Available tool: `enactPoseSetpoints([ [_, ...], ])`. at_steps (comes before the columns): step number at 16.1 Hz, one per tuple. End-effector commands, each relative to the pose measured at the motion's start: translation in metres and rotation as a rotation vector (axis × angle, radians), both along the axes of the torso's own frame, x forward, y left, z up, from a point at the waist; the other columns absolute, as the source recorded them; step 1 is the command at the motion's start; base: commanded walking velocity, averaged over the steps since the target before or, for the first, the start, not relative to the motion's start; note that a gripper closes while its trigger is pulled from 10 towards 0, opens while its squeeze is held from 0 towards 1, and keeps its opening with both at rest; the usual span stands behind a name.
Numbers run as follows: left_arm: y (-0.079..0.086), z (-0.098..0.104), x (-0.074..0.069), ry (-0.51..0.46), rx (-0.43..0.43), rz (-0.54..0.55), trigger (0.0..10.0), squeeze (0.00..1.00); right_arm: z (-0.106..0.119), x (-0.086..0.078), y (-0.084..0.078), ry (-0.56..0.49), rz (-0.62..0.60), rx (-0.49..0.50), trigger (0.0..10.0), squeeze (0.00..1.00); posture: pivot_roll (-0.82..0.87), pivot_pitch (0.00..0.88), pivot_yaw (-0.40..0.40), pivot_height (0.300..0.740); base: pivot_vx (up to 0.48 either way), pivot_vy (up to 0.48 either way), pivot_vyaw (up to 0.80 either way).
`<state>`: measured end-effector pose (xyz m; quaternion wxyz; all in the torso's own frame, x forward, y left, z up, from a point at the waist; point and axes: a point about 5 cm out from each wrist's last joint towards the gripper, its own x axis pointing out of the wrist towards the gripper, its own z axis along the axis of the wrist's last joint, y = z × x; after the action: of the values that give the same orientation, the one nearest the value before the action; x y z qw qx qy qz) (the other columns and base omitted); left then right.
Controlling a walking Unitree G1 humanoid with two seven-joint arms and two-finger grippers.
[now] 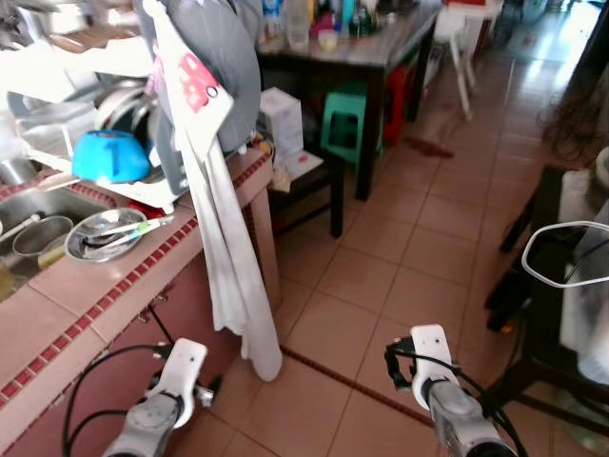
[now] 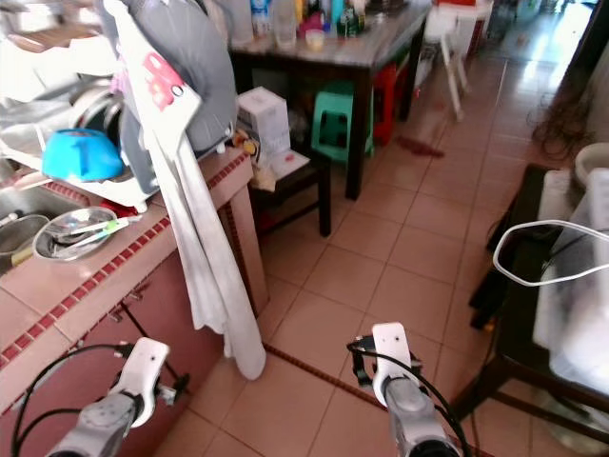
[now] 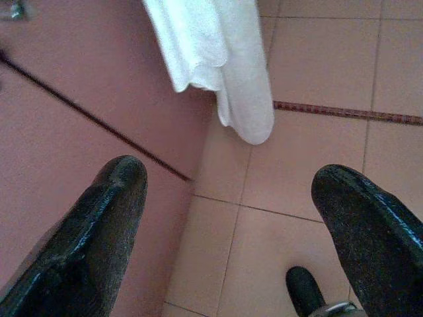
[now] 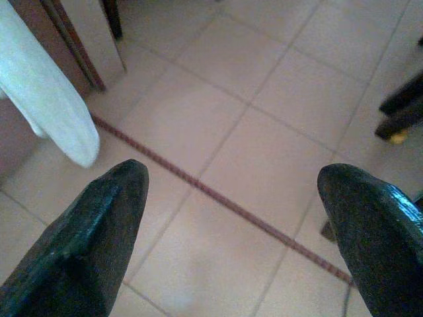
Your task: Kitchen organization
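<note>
A pink tiled counter [image 1: 57,295] runs along my left. On it a steel bowl [image 1: 105,235] holds a green-handled utensil beside a sink [image 1: 33,205]. Behind them a dish rack carries a blue bowl [image 1: 111,155]. A long white towel [image 1: 224,248] hangs over the counter's edge almost to the floor, in front of a round grey basin or lid. Both arms hang low over the floor tiles. My left gripper [image 3: 231,177] is open, by the counter's front and the towel's lower end [image 3: 244,112]. My right gripper [image 4: 232,177] is open above bare tiles.
A dark table [image 1: 381,48] with bottles stands at the back, with a green stool [image 1: 347,119] and a red stool under it. A white box [image 1: 283,119] rests on a low black stand. Black furniture with a white wire loop [image 1: 561,252] is at the right.
</note>
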<state>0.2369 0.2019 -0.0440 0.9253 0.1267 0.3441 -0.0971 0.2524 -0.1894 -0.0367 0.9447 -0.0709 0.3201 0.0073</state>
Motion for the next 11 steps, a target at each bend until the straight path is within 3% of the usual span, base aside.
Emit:
enactPoseSetpoints([
  [1,0.003,0.002,0.002,-0.006,0.016,-0.011,10.0,0.00,-0.002,-0.002,-0.002,0.011,0.000,-0.017,10.0,0.00,0.02,0.000,0.061,0.740,0.285,0.000,0.00],
  [5,0.005,0.000,0.001,0.012,0.039,0.003,10.0,0.00,-0.011,-0.012,0.001,0.074,0.038,-0.056,10.0,0.00,0.02,0.000,0.055,0.740,0.068,0.000,0.00],
  [11,0.010,-0.012,-0.014,0.099,0.102,0.000,10.0,0.00,-0.029,-0.036,-0.004,0.217,0.062,-0.093,10.0,0.00,0.03,0.000,0.047,0.740,0.000,0.000,0.00],
])
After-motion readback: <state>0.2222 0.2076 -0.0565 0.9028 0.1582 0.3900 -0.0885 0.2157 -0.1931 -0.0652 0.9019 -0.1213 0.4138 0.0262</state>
